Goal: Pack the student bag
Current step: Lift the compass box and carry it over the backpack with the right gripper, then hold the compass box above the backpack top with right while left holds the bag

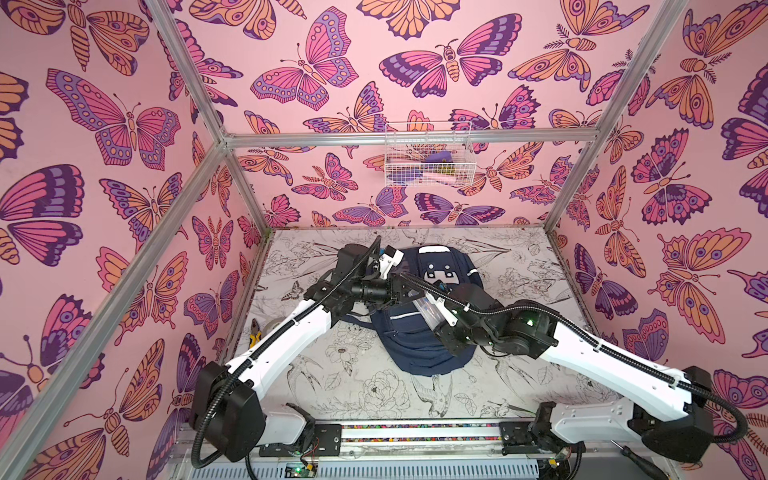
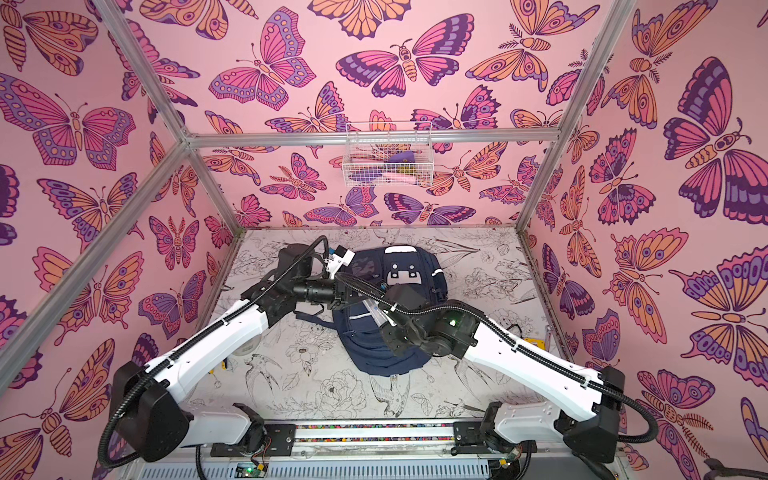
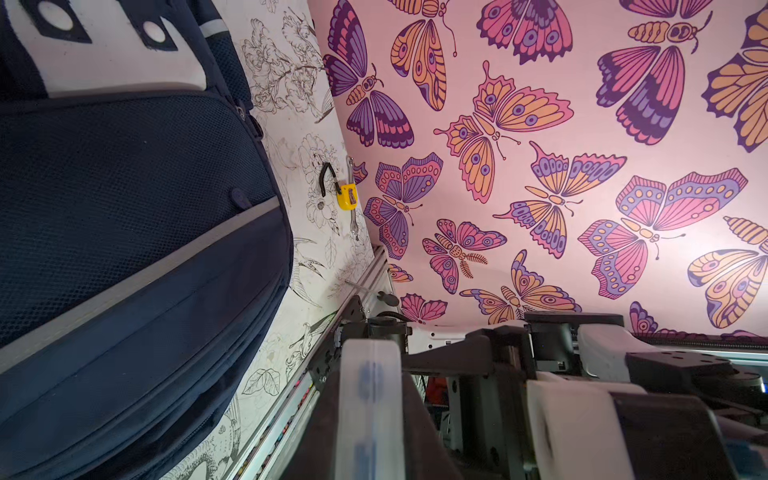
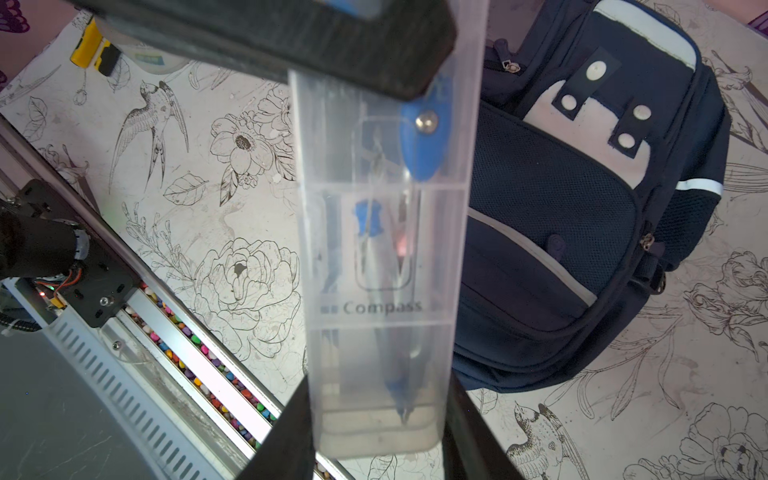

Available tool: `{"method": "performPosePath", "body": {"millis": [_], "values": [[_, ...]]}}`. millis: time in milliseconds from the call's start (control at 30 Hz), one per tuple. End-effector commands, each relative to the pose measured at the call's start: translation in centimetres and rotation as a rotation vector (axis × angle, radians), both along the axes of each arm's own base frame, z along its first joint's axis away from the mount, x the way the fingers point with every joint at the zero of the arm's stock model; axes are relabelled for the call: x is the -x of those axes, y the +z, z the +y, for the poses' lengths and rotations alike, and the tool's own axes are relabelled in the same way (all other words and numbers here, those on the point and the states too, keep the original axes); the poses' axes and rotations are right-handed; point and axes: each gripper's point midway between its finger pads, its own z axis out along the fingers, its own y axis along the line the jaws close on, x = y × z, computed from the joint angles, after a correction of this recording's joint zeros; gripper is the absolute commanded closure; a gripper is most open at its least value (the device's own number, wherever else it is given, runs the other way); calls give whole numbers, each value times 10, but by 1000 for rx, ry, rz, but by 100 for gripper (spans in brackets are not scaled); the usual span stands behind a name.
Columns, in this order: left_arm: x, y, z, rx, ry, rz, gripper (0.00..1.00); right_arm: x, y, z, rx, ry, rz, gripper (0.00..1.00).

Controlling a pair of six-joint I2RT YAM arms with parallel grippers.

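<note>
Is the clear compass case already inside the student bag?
No, the right wrist view shows the clear case gripped by the right tool, fully outside the student bag lying beside it.

Both top views are looking down from high up front; wrist cameras are sitting close, all four catching the bag (image 1: 411, 353).

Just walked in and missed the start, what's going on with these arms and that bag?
Two arms are packing a bag, which lies front-up on the table. The right gripper holds a clear compass case above it, and the left gripper pinches the case's far end, seemingly a handover. The case isn't in the bag yet.
</note>
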Motion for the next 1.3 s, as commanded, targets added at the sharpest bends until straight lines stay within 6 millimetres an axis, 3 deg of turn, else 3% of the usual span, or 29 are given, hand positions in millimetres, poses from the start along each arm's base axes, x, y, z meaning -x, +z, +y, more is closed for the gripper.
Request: {"method": "performPosePath", "body": {"millis": [0, 67, 200, 333, 467, 567, 733, 800, 833, 933, 1267], "values": [[-8, 3, 5, 24, 49, -32, 97, -7, 8, 0, 33, 18, -67, 65], [-15, -2, 10, 20, 102, -30, 98, -15, 16, -5, 53, -12, -113, 44], [-33, -13, 32, 8, 243, -5, 100, -36, 41, -24, 51, -169, -225, 36], [-45, -12, 71, 22, 433, -10, 100, -36, 69, -16, -125, -245, -207, 28], [-50, -18, 100, 56, 587, -4, 100, -34, 81, 15, -340, -275, -65, 29], [-49, -13, 107, 132, 619, -35, 100, -38, 85, 26, -484, -324, 38, 29], [-43, -4, 109, 161, 617, -73, 100, -45, 92, 50, -872, -315, 258, 28], [-40, 4, 110, 195, 613, -117, 100, -56, 92, 46, -1000, -348, 331, 28], [-44, 6, 115, 252, 677, -35, 100, -59, 91, 42, -1034, -363, 348, 29], [-42, 14, 118, 298, 692, -37, 100, -68, 84, 30, -1090, -419, 385, 29], [-46, 36, 120, 502, 705, -23, 100, -79, 98, 45, -1272, -369, 427, 34]]}}
